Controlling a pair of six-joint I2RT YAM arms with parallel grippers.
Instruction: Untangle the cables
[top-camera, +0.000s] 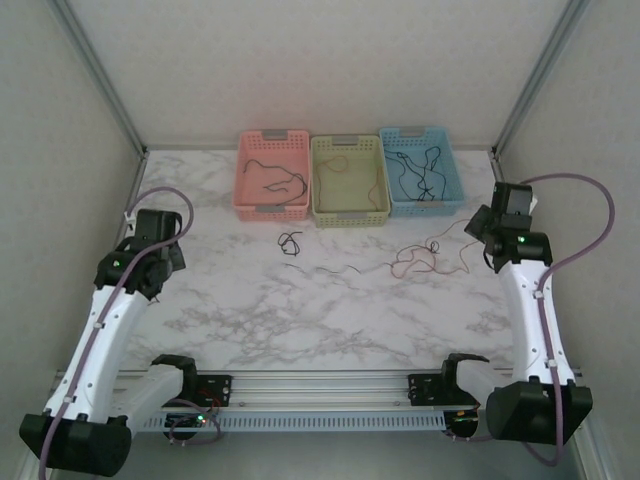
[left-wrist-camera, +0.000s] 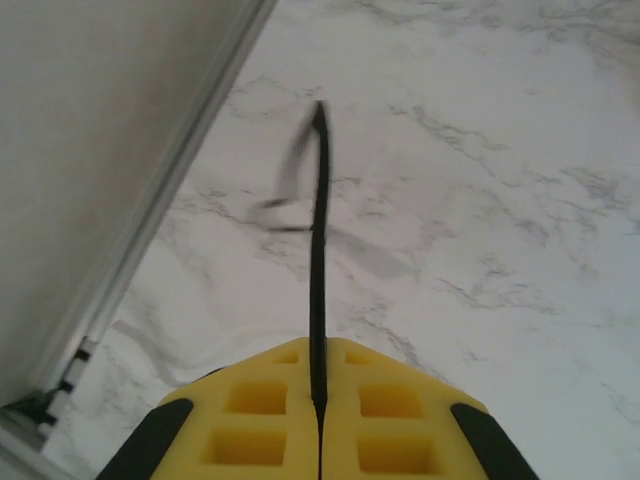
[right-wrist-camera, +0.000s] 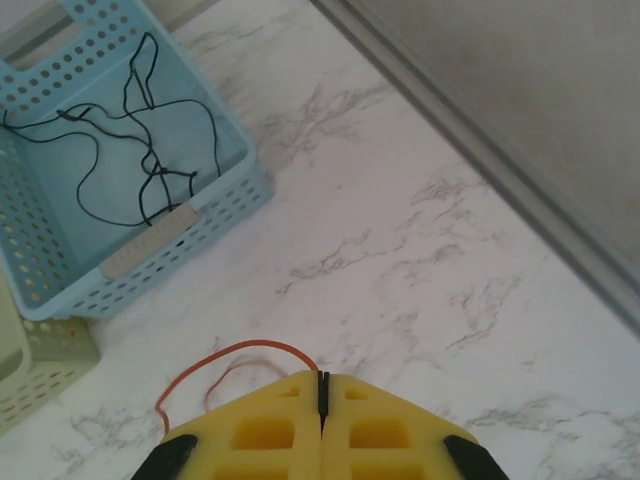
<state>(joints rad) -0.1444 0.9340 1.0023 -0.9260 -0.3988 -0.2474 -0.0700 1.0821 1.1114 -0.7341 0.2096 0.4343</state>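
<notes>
Yellow fingers (left-wrist-camera: 250, 400) fully closed on both sides
Left gripper (left-wrist-camera: 320, 345) clamps black cable (left-wrist-camera: 318, 230); right gripper (right-wrist-camera: 321, 375) clamps red-orange cable (right-wrist-camera: 230, 350).

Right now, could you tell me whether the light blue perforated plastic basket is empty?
Not empty: the basket holds thin black cables, looped loosely across its floor.

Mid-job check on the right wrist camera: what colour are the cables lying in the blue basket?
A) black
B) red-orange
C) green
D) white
A. In the right wrist view the thin cables on the floor of the blue basket are all black. The red-orange cable is outside it, running into the shut right gripper.
</notes>
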